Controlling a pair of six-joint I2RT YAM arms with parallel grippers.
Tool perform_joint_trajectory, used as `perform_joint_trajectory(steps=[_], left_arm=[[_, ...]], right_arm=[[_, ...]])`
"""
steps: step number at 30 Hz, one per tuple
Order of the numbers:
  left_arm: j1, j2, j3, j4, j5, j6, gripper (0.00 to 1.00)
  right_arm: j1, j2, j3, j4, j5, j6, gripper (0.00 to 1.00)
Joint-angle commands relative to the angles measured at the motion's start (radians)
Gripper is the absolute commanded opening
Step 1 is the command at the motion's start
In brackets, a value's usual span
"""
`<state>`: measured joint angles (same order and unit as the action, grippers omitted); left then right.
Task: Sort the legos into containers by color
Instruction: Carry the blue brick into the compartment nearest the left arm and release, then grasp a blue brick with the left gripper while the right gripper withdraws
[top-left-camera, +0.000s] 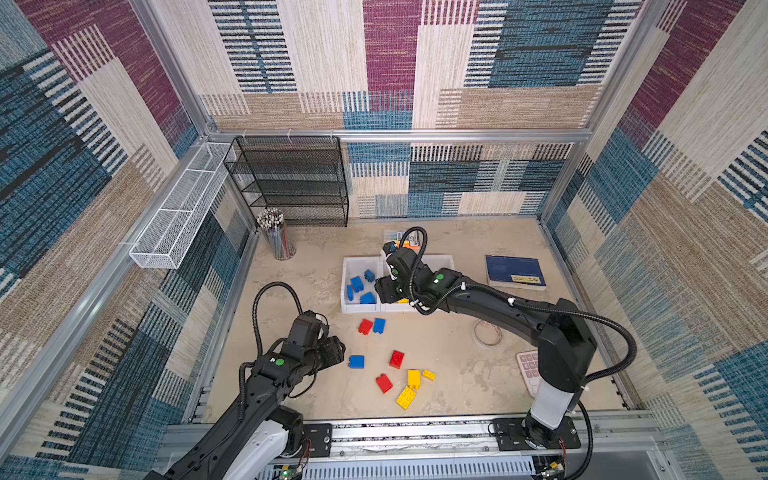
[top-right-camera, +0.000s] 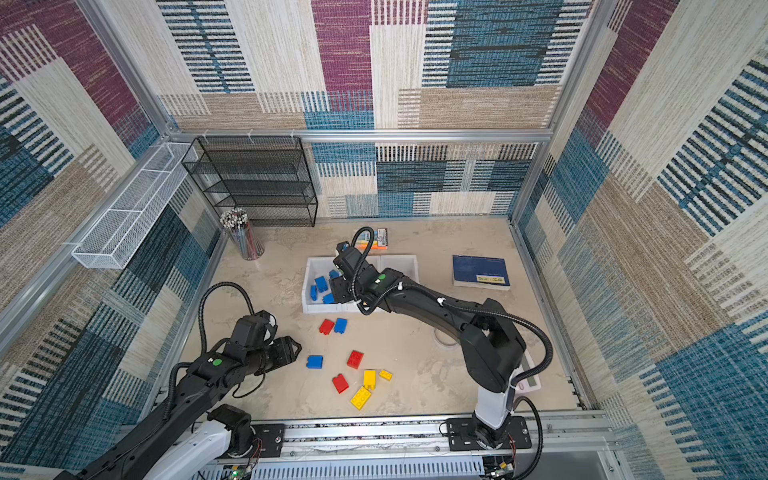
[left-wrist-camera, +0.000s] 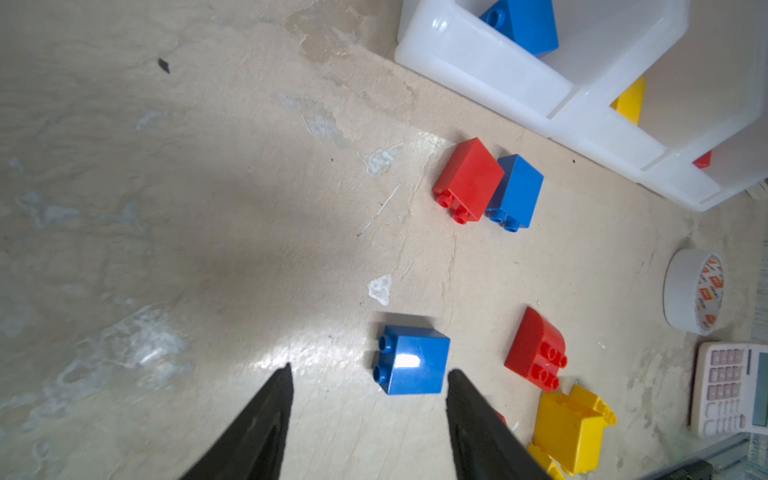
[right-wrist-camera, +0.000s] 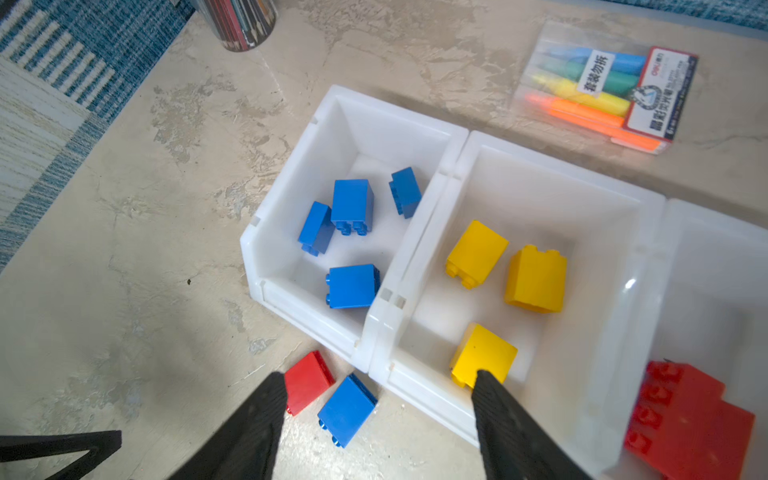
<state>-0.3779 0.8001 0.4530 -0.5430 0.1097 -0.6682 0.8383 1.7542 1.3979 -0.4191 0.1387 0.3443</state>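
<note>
White plastic forms the three joined containers, open on top with lowered front lips. Four blue legos are held in one end bin and three yellow legos in the middle bin. Red legos, only partly seen, are held in the other end bin. All are chunky, glossy, studded bricks of mixed sizes, and several lie on their sides.

On the desk, just in front of the containers, a red brick and a blue brick are found nearly touching side by side. Farther from the containers a second blue brick, two more red bricks and three yellow bricks are scattered.

The right claw is poised above the containers' front lip, spread wide and empty. The left claw is placed well in front of the containers, partly spread, with nothing gripped. The second blue brick lies just past its tips.

In both top views much of the middle and red-filled bins is hidden by the right arm. Behind the containers a pack of highlighters is seen. Beyond one end a cup of pencils is seen, and beyond the other a blue book. A tape roll and a calculator lie in front.
</note>
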Motion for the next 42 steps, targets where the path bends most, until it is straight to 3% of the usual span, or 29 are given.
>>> perform_joint_trajectory(steps=[1,8,18,35,42], left_arm=[[-0.019,0.019,0.010,0.011,-0.019,0.016,0.62],[-0.110,0.114,0.038,0.029,-0.056,0.038,0.63],[-0.253,0.327,0.121,0.046,-0.125,0.046,0.64],[-0.307,0.481,0.172,0.048,-0.166,0.059,0.65],[-0.323,0.529,0.183,0.054,-0.167,0.065,0.57]], right_arm=[[-0.010,-0.071,-0.077,0.061,0.015,0.070,0.74],[-0.025,-0.167,-0.207,0.083,0.038,0.129,0.74],[-0.030,-0.202,-0.244,0.081,0.041,0.141,0.75],[-0.031,-0.233,-0.286,0.086,0.041,0.156,0.75],[-0.031,-0.242,-0.302,0.090,0.045,0.162,0.75]])
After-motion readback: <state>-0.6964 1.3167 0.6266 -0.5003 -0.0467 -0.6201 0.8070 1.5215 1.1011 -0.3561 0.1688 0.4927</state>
